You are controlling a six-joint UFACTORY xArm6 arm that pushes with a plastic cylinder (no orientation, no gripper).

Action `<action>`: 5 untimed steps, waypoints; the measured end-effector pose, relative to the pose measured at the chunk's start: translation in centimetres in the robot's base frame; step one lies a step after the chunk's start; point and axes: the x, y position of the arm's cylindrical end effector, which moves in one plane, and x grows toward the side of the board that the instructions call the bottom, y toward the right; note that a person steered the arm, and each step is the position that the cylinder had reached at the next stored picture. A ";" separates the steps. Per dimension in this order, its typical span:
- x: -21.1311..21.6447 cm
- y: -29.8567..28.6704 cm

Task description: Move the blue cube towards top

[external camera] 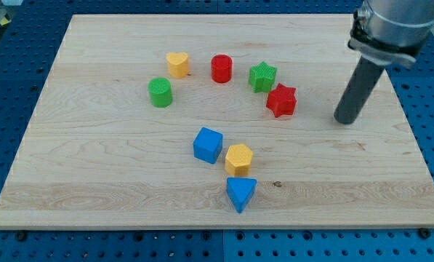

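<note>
The blue cube sits on the wooden board, a little below the middle. My tip rests on the board at the view's right, far to the right of the blue cube and slightly above it, touching no block. The nearest block to my tip is the red star, to its left.
An orange hexagonal block sits just right of and below the blue cube, with a blue triangular block beneath it. Above lie a green cylinder, a yellow heart, a red cylinder and a green star.
</note>
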 end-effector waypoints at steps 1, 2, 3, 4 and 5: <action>1.5 0.1; 4.2 -2.1; 4.3 -7.0; 4.4 -13.1; 6.6 -16.0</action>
